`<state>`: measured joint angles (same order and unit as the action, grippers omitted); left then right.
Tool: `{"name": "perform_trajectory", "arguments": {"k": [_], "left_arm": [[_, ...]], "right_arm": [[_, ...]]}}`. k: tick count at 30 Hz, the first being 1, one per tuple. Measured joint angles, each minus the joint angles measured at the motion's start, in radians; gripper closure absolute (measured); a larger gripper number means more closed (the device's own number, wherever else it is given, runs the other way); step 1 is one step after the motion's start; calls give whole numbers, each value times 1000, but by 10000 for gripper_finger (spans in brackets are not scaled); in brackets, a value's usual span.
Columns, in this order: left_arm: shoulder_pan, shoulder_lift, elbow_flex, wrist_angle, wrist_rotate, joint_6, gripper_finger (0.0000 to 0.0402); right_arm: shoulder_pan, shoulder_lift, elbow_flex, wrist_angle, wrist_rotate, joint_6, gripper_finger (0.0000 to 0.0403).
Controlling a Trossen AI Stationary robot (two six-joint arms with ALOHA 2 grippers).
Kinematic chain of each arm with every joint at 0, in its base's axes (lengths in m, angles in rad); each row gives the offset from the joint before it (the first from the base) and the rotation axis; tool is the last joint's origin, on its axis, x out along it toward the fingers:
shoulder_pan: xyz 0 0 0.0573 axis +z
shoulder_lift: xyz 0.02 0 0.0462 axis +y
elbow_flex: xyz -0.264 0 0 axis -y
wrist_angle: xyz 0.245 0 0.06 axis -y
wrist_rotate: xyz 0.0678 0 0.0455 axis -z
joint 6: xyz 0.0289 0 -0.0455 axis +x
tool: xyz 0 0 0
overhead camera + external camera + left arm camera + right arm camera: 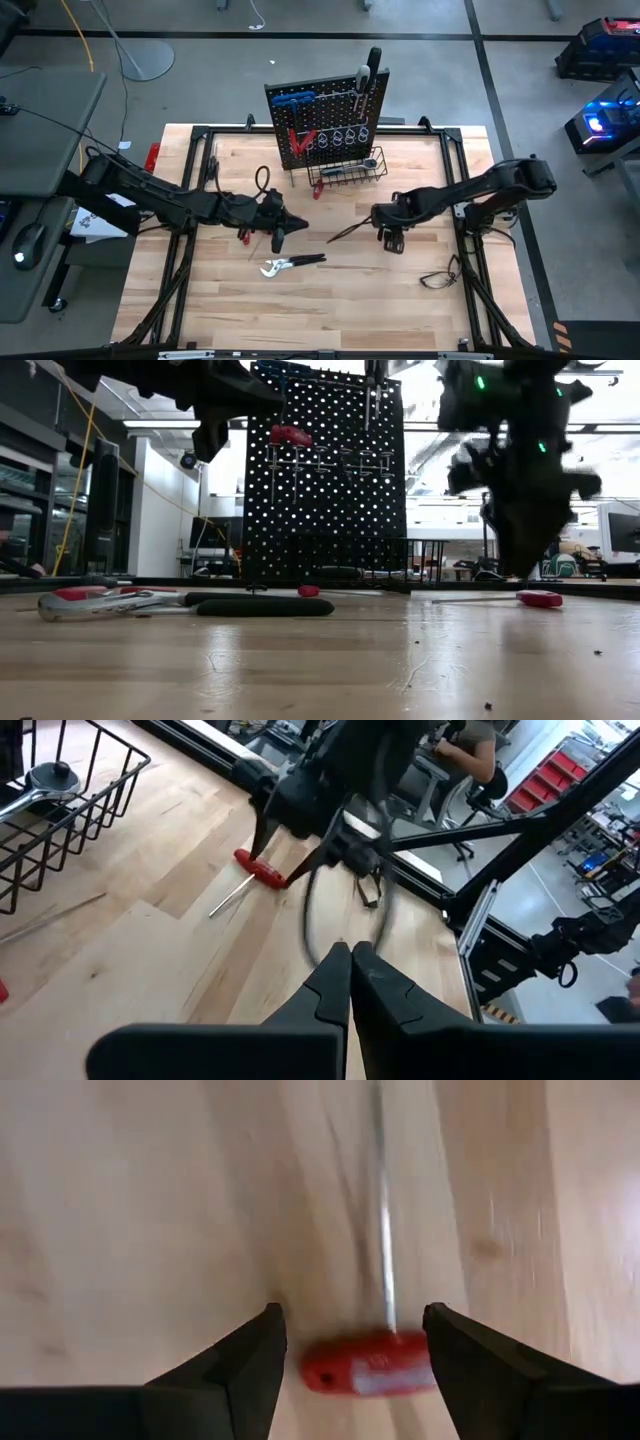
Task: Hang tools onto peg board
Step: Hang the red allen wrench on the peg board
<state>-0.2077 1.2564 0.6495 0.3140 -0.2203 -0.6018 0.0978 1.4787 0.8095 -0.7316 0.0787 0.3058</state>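
The right gripper [350,1345] is hovering with fingers spread around the red T-handle [372,1365] lying on the table [350,300] — at 6 o'clock from the peg board [325,120]. The left gripper [350,955], fingers closed and empty, is waiting at 9 o'clock.

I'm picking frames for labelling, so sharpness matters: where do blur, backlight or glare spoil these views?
Right wrist view: streaked by motion, the red T-handle tool and its shaft smeared between the open right hand. Left wrist view: the right arm is smeared, the shut left hand sharp. Low view: bright windows behind leave the peg board and both arms in silhouette. High view: even light, little glare.
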Motion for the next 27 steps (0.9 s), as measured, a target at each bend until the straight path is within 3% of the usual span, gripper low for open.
{"name": "perform_trajectory", "arguments": {"k": [9,13,17,21,25,27], "left_arm": [[0,0,0,-2,-77,-35,401],[0,0,0,-2,-81,-58,401],[-5,0,0,8,-80,-87,401],[-29,0,10,40,-79,-64,401],[-48,0,51,35,-77,34,401],[-50,0,81,19,-76,97,401]], "right_arm": [[-39,66,-110,149,66,0,192],[-47,104,-112,148,30,-48,251],[-32,125,-109,152,-2,-71,375],[6,108,-95,130,17,-17,396],[38,49,-33,51,-93,43,401],[46,3,27,49,-91,81,401]]}}
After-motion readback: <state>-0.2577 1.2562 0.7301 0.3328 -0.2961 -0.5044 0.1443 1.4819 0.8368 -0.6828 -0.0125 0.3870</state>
